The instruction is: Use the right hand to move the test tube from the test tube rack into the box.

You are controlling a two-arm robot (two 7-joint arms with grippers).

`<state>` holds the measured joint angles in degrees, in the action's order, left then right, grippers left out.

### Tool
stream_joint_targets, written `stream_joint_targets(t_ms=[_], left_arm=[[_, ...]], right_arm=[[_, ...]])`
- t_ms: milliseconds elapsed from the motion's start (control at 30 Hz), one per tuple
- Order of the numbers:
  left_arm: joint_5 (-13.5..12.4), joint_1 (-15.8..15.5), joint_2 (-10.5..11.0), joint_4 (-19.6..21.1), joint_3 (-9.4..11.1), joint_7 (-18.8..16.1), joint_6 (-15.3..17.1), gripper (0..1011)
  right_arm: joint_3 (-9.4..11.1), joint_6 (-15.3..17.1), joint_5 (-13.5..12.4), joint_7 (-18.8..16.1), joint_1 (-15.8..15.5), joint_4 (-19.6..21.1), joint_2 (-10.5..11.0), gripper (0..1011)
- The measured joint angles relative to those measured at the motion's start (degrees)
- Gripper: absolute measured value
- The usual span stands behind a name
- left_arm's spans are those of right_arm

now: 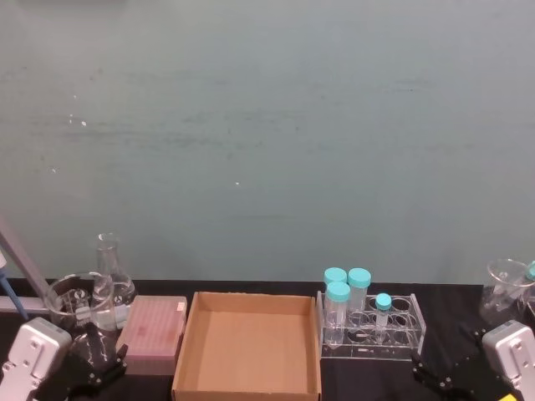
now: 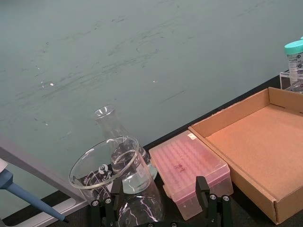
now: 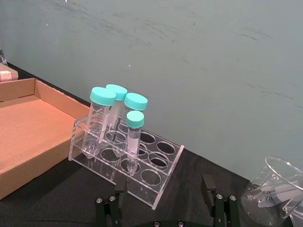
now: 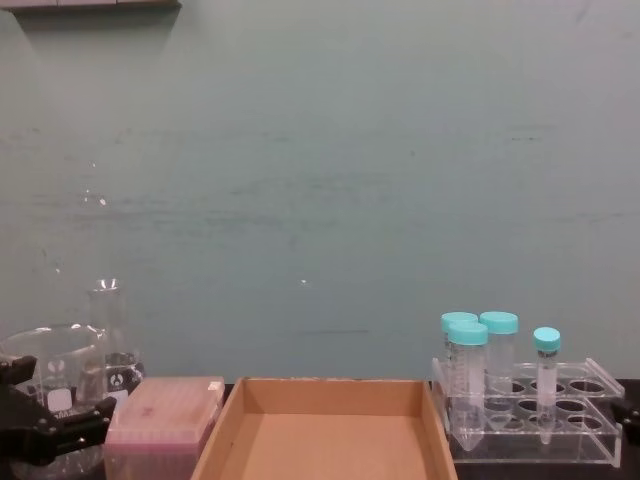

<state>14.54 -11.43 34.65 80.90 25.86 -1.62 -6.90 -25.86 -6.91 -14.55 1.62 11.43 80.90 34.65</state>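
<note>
The slim test tube (image 1: 383, 311) with a small teal cap stands upright in the clear test tube rack (image 1: 403, 331), right of the brown cardboard box (image 1: 251, 347). My right gripper (image 1: 445, 378) sits low at the near right of the rack, open, holding nothing. In the right wrist view its fingers (image 3: 212, 195) stand apart, and the test tube (image 3: 134, 135) and rack (image 3: 158, 163) lie ahead of them. The chest view shows the test tube (image 4: 546, 375) in the rack (image 4: 585, 400) beside the box (image 4: 330, 396). My left gripper (image 1: 100, 369) rests open at the near left.
Three wider teal-capped tubes (image 1: 338, 302) fill the rack's left holes. A pink plastic box (image 1: 155, 330), a beaker (image 1: 73, 305) and a conical flask (image 1: 109, 271) stand left of the cardboard box. Another beaker (image 1: 506, 288) stands at the far right. A wall rises close behind the table.
</note>
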Motion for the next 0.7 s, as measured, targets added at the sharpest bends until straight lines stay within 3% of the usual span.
stream_joint_targets(t_ms=[700], left_arm=[[0.0,0.0,0.0,0.0,0.0,0.0,0.0,1000]], right_arm=[[0.0,0.0,0.0,0.0,0.0,0.0,0.0,1000]])
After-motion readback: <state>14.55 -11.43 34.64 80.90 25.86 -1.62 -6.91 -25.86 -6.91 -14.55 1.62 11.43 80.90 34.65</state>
